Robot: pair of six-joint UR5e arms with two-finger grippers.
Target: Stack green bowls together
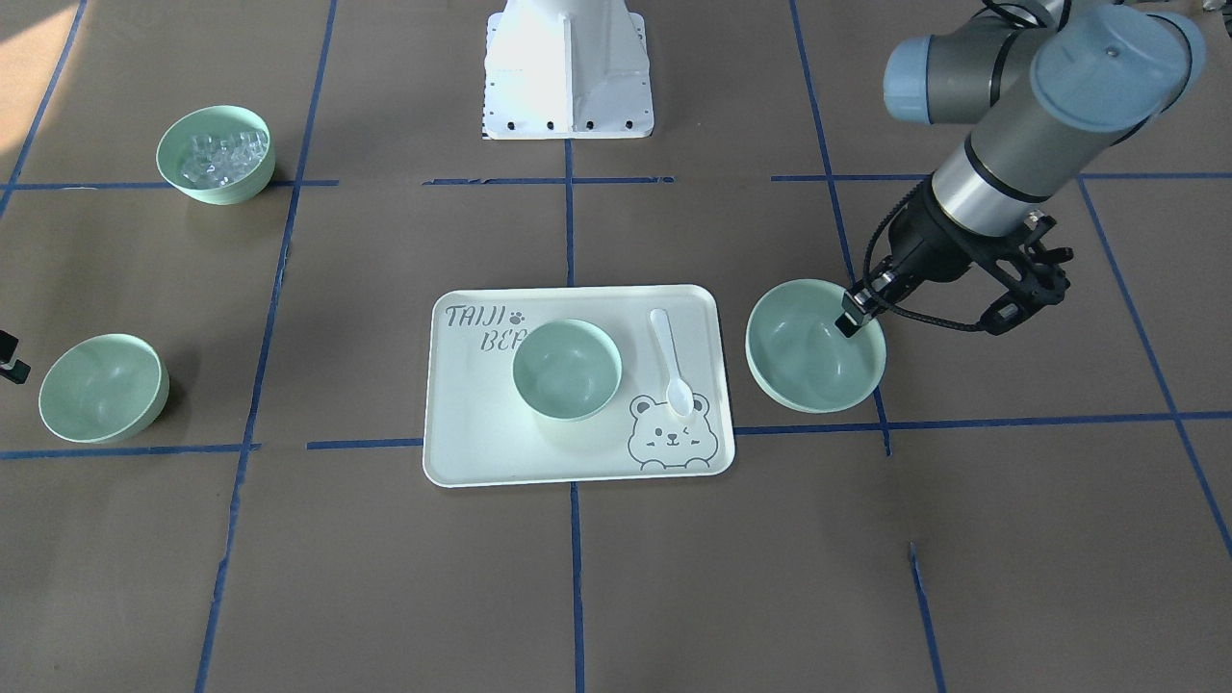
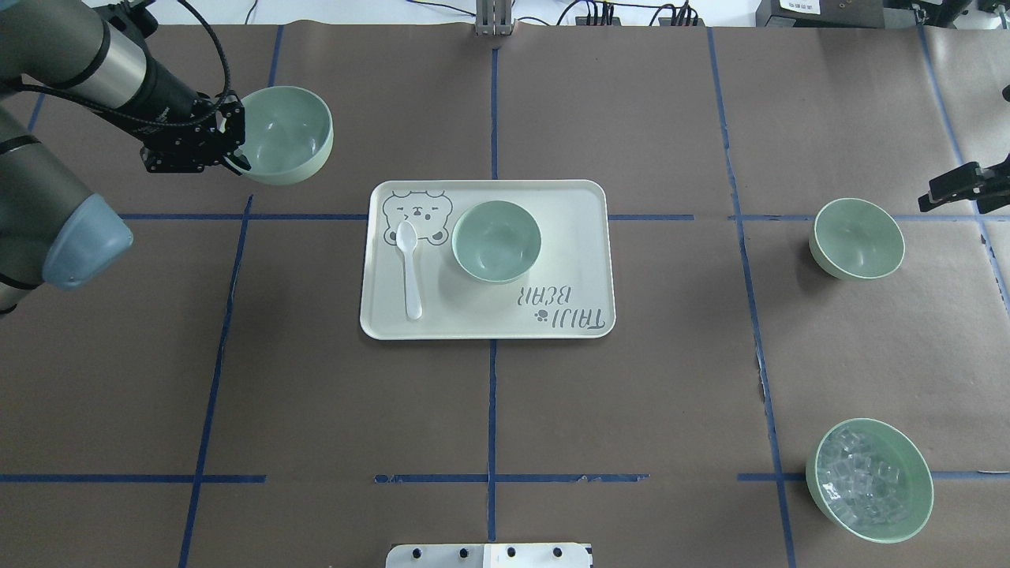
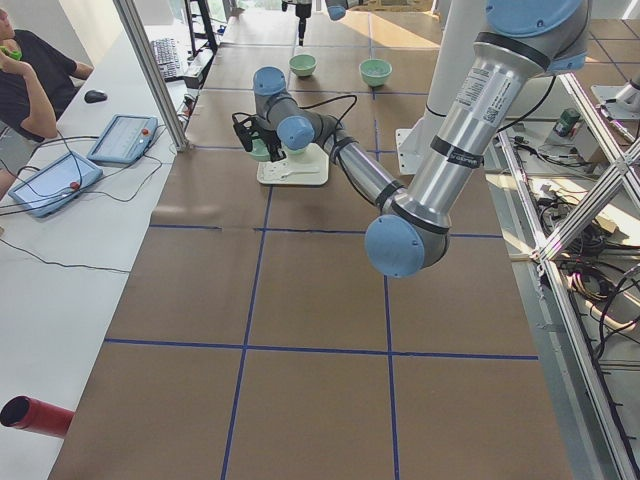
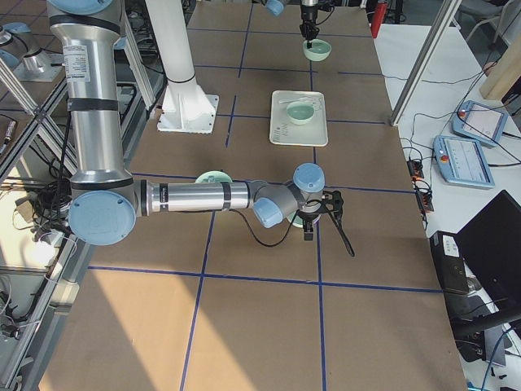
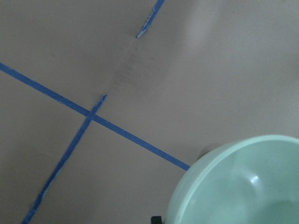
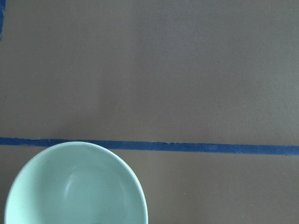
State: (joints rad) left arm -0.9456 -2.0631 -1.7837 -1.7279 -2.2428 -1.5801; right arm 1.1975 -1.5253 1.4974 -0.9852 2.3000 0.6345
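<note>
Pinching is what the front-facing view shows. My left claw (image 1: 857, 313) grips the rim of a round, deep, pale mint-green plastic bowl (image 1: 808, 351), with one finger inside the wall and one outside. That bowl is just beside a pale rectangular bear-print tray (image 1: 481, 452). The tray carries a second green bowl (image 1: 566, 369) and a white plastic spoon (image 1: 671, 361). A third green bowl (image 1: 101, 387) stands well apart on the brown paper surface (image 1: 385, 577). Farther back is a similar green bowl of clear cubes (image 1: 216, 154).

Looking from overhead, my right claw (image 2: 951, 189) hangs near the third green bowl without touching it. I cannot tell whether it is spread or pressed together. The gripped bowl looks tilted here. This view hides the finger inside the rim, which the front view shows.

My left wrist view shows only that bowl's rim and blue tape. My right wrist view shows the third green bowl low in frame, with no fingers visible.

Judging the risk, a pinch on one side of the rim could let the bowl swing or slip. Lowering it off-centre could knock the spoon or shove the second green bowl.
</note>
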